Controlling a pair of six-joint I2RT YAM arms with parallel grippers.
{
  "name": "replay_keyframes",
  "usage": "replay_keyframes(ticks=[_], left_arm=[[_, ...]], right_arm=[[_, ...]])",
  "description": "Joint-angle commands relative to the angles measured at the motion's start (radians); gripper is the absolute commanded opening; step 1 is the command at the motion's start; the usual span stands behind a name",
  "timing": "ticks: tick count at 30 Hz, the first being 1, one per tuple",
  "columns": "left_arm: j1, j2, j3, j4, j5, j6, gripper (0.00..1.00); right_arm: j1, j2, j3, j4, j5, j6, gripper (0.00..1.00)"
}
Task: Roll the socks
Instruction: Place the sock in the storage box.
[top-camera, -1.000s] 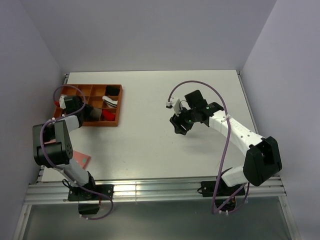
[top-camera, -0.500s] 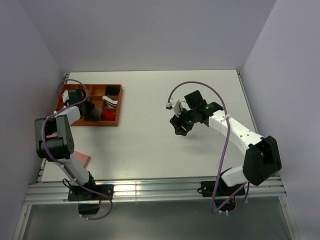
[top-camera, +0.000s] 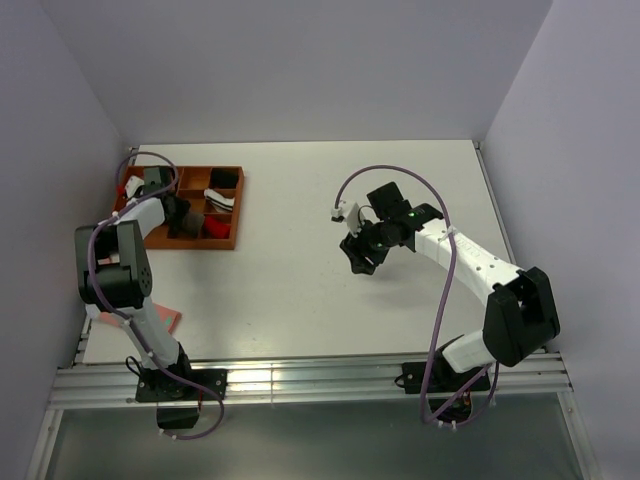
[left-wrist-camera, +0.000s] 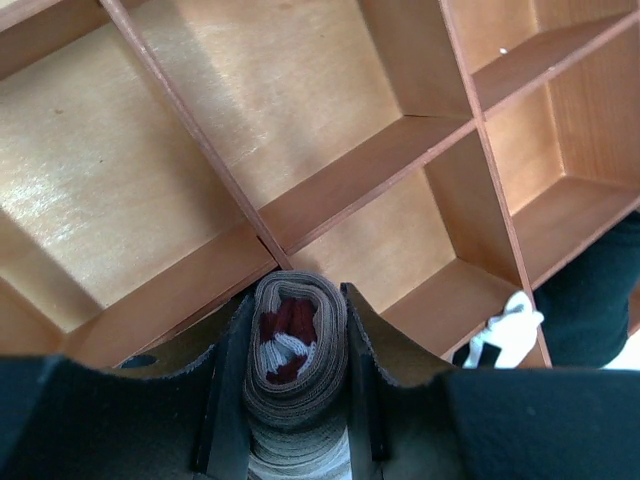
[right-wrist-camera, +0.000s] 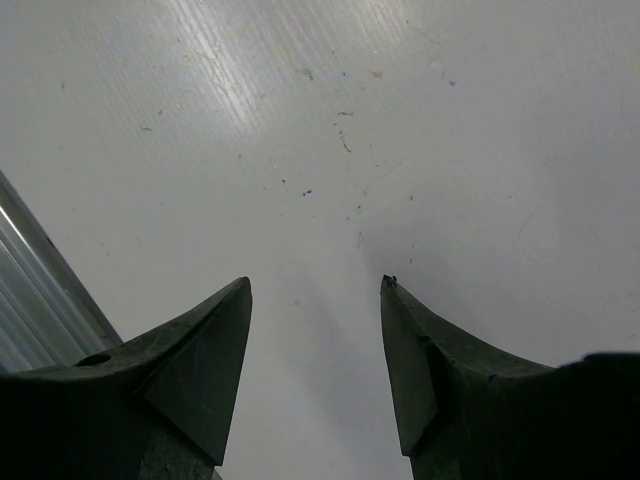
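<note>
Since a second ago my left gripper has turned a little over the wooden tray (top-camera: 236, 210), while my right arm has barely shifted. My left gripper (left-wrist-camera: 296, 305) is clamped on the tan-brown sock (left-wrist-camera: 292, 385), which is wound into a tight roll with maroon and white at its core and hangs above a bare compartment. My right gripper (right-wrist-camera: 315, 300) stands wide with nothing in it, over the table (top-camera: 300, 290). So this roll looks done and only needs setting down. Whether the red bundle (top-camera: 213, 231) in the tray is the other sock, I cannot tell. A black bundle (left-wrist-camera: 595, 290) and a white bundle (left-wrist-camera: 505, 325) sit in compartments to one side, a flat pinkish piece (top-camera: 165, 318) lies near my base, and the dividers (left-wrist-camera: 360, 175) crowd my fingers
</note>
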Motion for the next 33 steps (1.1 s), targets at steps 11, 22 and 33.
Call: replay_keyframes(ticks=[11,22,33], left_arm=[[-0.075,0.176,0.092,-0.544,-0.252,-0.128,0.00],[-0.081,0.081,0.002,-0.411,-0.207,-0.028,0.24],[-0.081,-0.007,-0.040,-0.327,-0.167,0.049,0.44]], right_arm=[[-0.004,-0.013,0.047,-0.055,-0.027,-0.002,0.61],[-0.003,-0.009,0.047,-0.071,-0.029,-0.011,0.61],[-0.003,0.012,0.057,-0.083,-0.035,-0.025,0.62]])
